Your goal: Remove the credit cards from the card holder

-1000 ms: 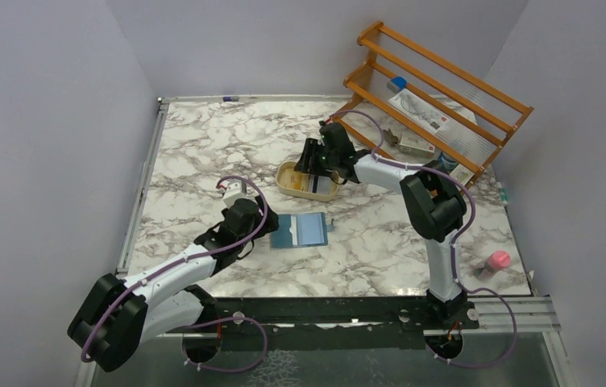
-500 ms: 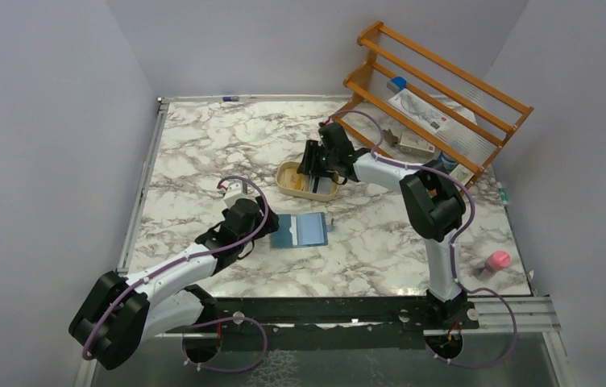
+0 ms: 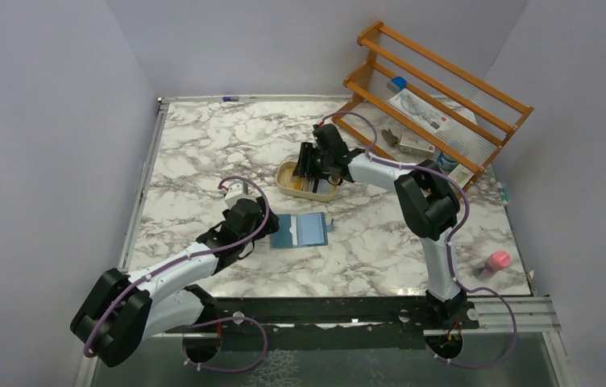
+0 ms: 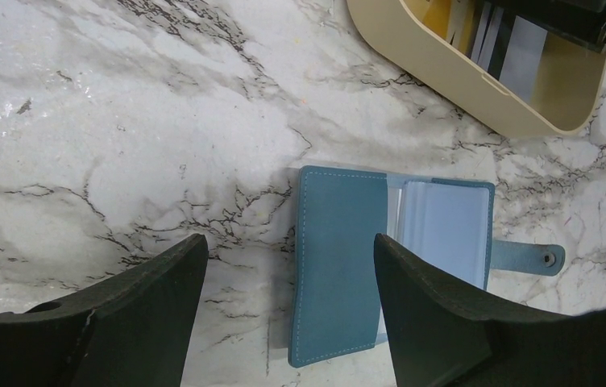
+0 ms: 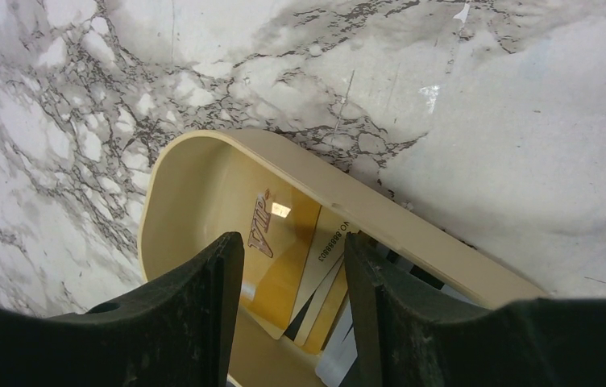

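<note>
We're over the white-and-grey marbled desk (image 4: 122, 121) with the small teal-blue folding card holder (image 4: 340, 274) lying open and flat on it. Its silver-studded snap tab (image 4: 537, 258) is flung out to the side, and the left jaws hang above it, spread wide and gripping nothing. Across at the tan oval plastic dish (image 5: 203, 161), the right jaws are parted too, nothing pinched that we can see, dipped just over the thin plastic credit cards (image 5: 284, 250), a yellow-orange one on top of paler ones, stacked inside. We can't tell whether the pale blue inner pockets (image 4: 445, 230) have a card left in them, and that's the first worry: a hidden card could get missed. If one is there, the holder looks light and nothing is pinning it, so we'd expect a tug on a card to drag the whole wallet across the desk. The left jaws straddle the plain cover, not the pockets, so closing here would likely nip the leather or flip it shut. On the right, rising carelessly could catch the dish rim, tip it and spill the cards.
</note>
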Robot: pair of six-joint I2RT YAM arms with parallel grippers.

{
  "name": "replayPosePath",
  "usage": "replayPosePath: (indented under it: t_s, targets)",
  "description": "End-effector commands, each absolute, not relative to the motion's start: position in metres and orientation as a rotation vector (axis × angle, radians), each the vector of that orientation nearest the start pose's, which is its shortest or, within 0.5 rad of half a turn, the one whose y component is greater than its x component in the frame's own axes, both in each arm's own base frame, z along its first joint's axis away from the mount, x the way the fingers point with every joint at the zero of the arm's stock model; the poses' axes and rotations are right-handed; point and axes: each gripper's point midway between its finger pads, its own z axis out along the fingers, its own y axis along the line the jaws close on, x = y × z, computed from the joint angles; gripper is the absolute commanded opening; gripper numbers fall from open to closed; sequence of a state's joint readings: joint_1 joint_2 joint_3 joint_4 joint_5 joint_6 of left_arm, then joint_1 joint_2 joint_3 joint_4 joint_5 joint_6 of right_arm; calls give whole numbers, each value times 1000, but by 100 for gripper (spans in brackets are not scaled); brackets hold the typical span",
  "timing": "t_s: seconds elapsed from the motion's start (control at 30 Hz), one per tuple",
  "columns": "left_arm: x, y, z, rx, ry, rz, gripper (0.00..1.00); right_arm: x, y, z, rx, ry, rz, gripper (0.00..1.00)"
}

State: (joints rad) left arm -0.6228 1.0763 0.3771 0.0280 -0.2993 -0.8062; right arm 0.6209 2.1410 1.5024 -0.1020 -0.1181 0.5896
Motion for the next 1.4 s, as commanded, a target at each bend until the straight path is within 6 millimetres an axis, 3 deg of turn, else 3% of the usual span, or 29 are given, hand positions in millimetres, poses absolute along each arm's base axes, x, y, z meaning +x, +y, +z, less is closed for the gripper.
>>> replayPosePath:
  t_s: [0.0, 0.3, 0.67, 0.93, 1.37]
  targets:
    - [259, -158, 61, -356, 2199, -475, 76, 421, 354, 34, -94, 2459, 676, 55]
    - [257, -156, 62, -355, 2197, -473, 76, 420, 348, 37, -78, 2460, 644, 55]
    - [257, -155, 60, -355, 2199, -466, 76, 411, 341, 25, -89, 2507, 617, 55]
    - [258, -156, 58, -355, 2206, -468, 76, 405, 353, 16, -120, 2531, 654, 55]
    - [258, -156, 59, -359, 2201, -474, 77, 405, 377, 21, -145, 2535, 714, 55]
